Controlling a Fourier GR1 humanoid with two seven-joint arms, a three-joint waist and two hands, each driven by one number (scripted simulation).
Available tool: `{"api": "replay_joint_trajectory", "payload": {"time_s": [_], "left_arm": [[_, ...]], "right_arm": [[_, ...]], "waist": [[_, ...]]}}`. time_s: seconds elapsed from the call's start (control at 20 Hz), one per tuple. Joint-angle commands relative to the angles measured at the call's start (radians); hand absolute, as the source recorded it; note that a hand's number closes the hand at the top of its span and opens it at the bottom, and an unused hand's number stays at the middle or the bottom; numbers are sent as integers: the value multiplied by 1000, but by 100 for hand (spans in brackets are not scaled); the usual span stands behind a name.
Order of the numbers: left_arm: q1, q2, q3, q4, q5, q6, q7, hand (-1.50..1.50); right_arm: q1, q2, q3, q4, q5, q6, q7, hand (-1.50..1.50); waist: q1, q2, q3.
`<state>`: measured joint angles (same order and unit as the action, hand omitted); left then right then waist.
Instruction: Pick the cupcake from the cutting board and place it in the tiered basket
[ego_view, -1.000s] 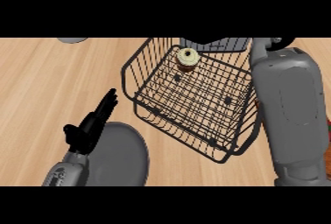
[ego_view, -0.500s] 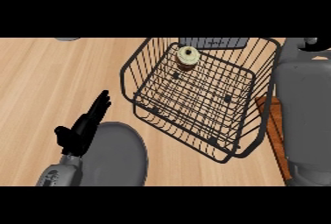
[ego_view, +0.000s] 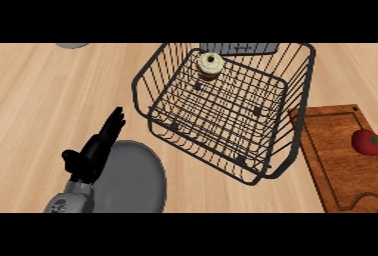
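The cupcake (ego_view: 210, 65), with pale frosting and a brown base, stands upright inside the black wire tiered basket (ego_view: 283, 87) near its far wall. The brown cutting board (ego_view: 336, 165) lies to the right of the basket and carries no cupcake. My left hand (ego_view: 94, 149) rests at the lower left, fingers straight and pointing up, over the edge of a grey plate. My right hand shows nowhere in the view.
A grey round plate (ego_view: 136, 180) lies at the lower left beside the basket. A red tomato (ego_view: 365, 141) sits on the cutting board's right side. A grey object (ego_view: 72, 45) peeks in at the top left.
The right forearm has withdrawn out of the view to the right, uncovering the cutting board and the tomato. The cupcake stays in the basket. My left hand has barely moved.
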<state>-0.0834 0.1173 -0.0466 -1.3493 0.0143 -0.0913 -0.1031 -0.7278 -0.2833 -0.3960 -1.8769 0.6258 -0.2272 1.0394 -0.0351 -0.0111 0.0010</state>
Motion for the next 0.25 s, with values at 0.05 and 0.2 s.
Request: {"api": "replay_joint_trajectory", "payload": {"time_s": [0.05,0.2], "left_arm": [[26,14,-1,-79,5,-1,51,0],[36,17,16,-39,19,-22,-5,0]], "right_arm": [[233,-78,-174,-268,-207,144,45,-150],[326,-151,-330,-313,-410,244,31,-150]], "waist": [[-3,-3,1],[-9,-1,1]]}}
